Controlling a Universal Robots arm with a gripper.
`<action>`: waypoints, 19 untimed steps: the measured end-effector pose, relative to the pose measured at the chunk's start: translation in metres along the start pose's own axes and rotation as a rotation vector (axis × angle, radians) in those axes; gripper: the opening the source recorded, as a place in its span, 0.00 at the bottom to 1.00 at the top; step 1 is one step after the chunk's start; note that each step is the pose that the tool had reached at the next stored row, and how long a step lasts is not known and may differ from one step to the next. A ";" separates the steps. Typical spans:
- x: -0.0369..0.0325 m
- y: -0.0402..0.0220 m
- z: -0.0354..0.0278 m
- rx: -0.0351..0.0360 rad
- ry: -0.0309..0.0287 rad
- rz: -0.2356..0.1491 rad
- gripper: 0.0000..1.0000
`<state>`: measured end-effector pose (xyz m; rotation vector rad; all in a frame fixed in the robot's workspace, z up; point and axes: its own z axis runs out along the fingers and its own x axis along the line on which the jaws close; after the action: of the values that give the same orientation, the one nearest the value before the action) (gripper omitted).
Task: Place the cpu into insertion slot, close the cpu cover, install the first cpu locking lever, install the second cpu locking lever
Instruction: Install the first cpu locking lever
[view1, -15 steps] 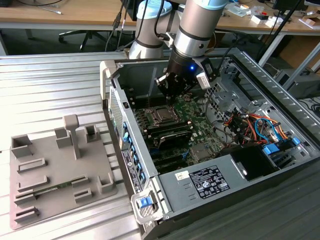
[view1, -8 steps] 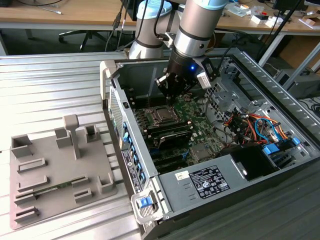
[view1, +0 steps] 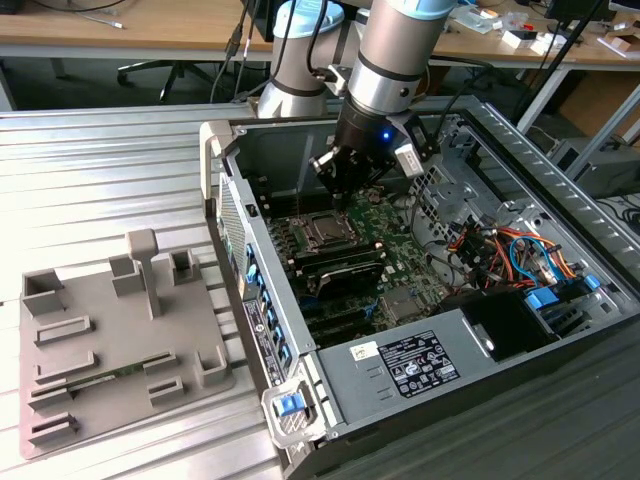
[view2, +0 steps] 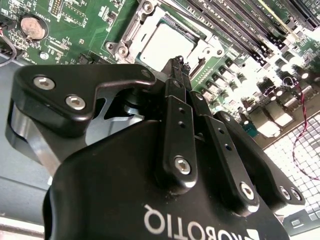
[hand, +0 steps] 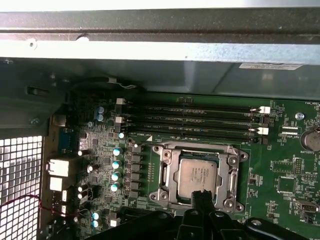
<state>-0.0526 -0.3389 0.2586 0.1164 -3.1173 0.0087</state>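
The cpu (hand: 197, 175) lies flat in the socket on the green motherboard, its grey metal top showing; it also appears in the second wrist view (view2: 167, 43) and as a small square in the exterior view (view1: 325, 232). The silver cpu cover (hand: 231, 172) lies down as a frame around the chip. My gripper (hand: 202, 196) is shut with nothing between its black fingers, the tips together just above the socket's edge. Its tips (view2: 177, 65) point at the rim of the frame. In the exterior view the gripper (view1: 343, 190) hangs inside the open case, right above the socket. I can make out the locking levers along the socket's sides.
Several memory slots (hand: 195, 117) run beside the socket. A coin battery (view2: 32, 27) sits on the board. The case walls (view1: 225, 190), the power supply (view1: 420, 365) and a bundle of cables (view1: 500, 250) surround the board. A grey fixture plate (view1: 110, 340) lies at the exterior view's left.
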 end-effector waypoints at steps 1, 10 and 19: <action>0.0000 0.0000 0.0000 0.0000 0.0000 -0.002 0.11; 0.0009 0.0001 0.0001 0.0000 0.0000 -0.004 0.11; 0.0063 0.0005 0.0001 0.0000 0.0000 -0.004 0.11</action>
<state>-0.0590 -0.3389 0.2586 0.1224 -3.1170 0.0088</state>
